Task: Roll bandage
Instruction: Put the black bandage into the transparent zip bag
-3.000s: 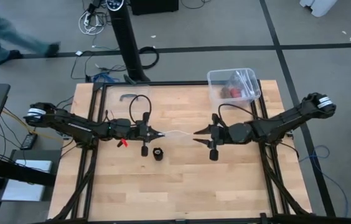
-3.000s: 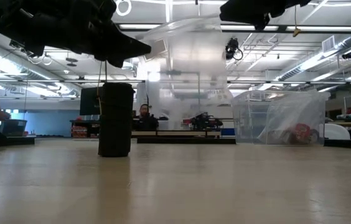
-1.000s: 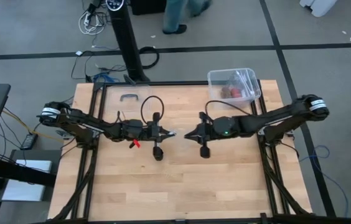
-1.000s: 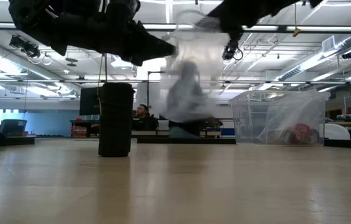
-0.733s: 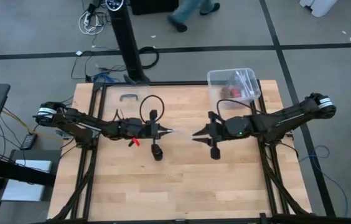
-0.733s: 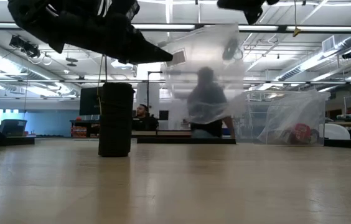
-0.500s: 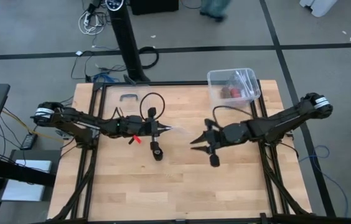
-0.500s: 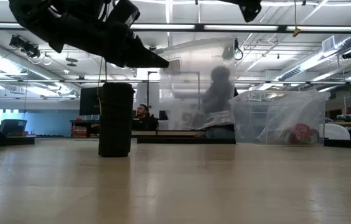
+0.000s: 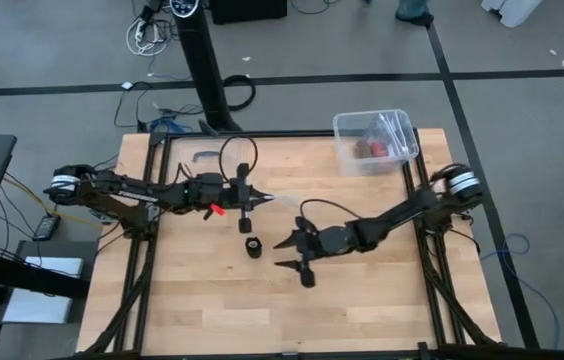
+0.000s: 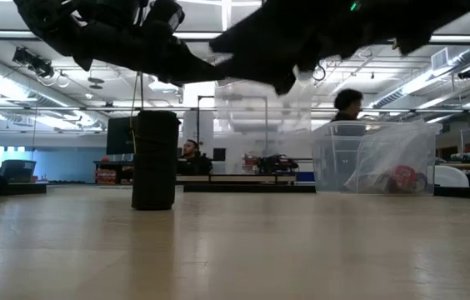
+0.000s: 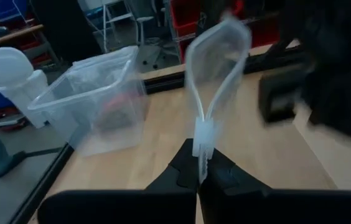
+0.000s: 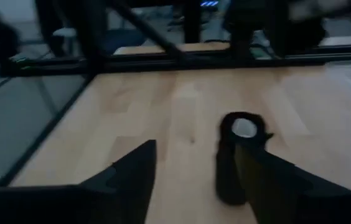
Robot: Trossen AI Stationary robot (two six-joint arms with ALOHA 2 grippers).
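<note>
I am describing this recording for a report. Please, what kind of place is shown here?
Most likely a robotics lab or workshop: a wooden table in a black metal frame, ceiling strip lights and exposed ducts, a camera stand with loose cables on the grey floor, and further workbenches behind.

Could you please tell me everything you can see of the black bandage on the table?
The bandage is wound into a tight black roll of matte fabric, standing upright on end on the wooden table, its hollow core facing up. Nothing touches it: the right gripper hangs just beside it, jaws open, and the left gripper holds the clear plastic wrapper.
</note>
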